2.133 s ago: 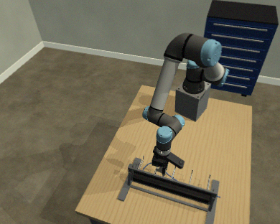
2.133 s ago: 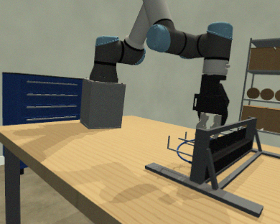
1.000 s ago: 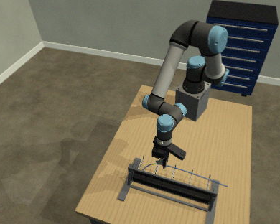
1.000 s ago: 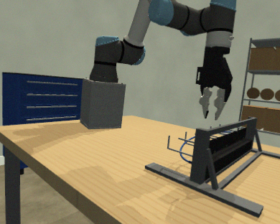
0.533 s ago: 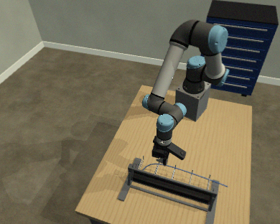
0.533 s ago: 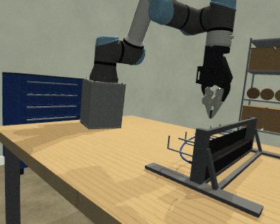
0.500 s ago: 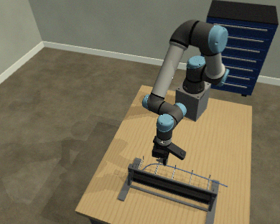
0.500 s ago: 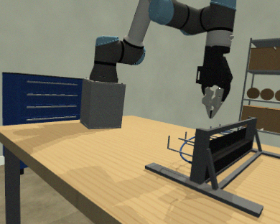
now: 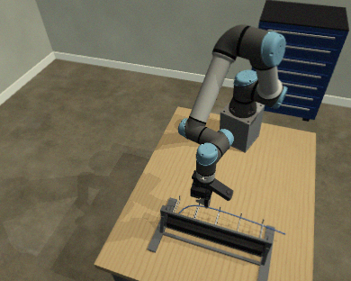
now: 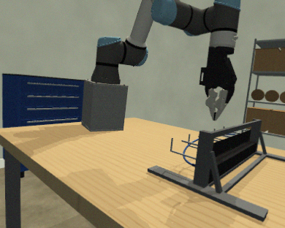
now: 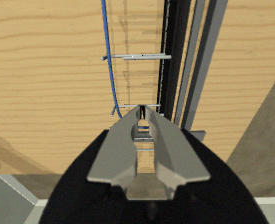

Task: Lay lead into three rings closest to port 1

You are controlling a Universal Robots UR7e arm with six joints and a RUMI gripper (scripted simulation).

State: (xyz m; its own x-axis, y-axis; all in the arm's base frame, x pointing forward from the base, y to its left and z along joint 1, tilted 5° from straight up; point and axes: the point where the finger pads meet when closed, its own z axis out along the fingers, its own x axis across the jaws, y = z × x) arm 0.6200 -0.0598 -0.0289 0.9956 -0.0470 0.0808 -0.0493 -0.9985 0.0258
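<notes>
Your gripper (image 9: pixel 207 204) (image 10: pixel 214 119) (image 11: pixel 141 106), clenched on nothing, hovers above the rack (image 9: pixel 218 231) (image 10: pixel 204 157) (image 11: pixel 202 65); likely next, check the lead (image 9: pixel 249 219) (image 10: pixel 185 155) (image 11: pixel 107 45) settles inside its rings.

Is a light wooden table (image 9: pixel 267 171) (image 10: pixel 100 161) (image 11: pixel 48 75); carries directly on its top a grey block (image 9: pixel 233 131) (image 10: pixel 105 107) toward one end and a dark rack (image 9: pixel 156 243) (image 10: pixel 202 157) (image 11: pixel 202 65), upright, toward the other.

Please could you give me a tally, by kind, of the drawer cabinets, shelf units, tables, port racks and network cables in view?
Drawer cabinet: 1
Shelf unit: 1
Table: 1
Port rack: 1
Network cable: 1
Total: 5
</notes>
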